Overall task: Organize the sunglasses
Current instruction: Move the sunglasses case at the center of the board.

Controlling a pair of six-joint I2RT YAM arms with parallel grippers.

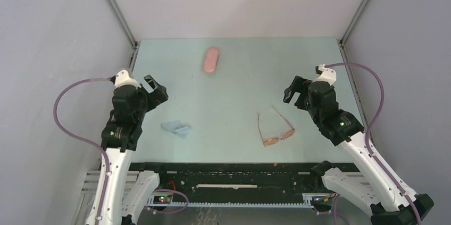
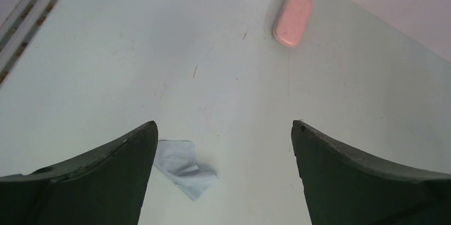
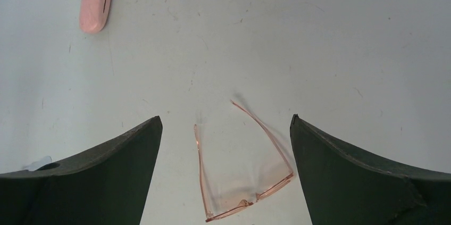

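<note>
Sunglasses (image 1: 278, 138) lie unfolded on the surface (image 1: 234, 102), near the right tool (image 1: 291, 91) (jaws wide apart, gripping nothing); left tool (image 1: 156, 89) also spread wide, empty, near the blue cloth (image 1: 176, 128)

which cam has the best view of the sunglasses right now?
Right wrist: the sunglasses lie close and large, temples unfolded, thin frame clearly readable. Top external shows the whole pair too, but small, right of centre. Left wrist misses them entirely, showing only the pink case and the blue cloth.
</note>
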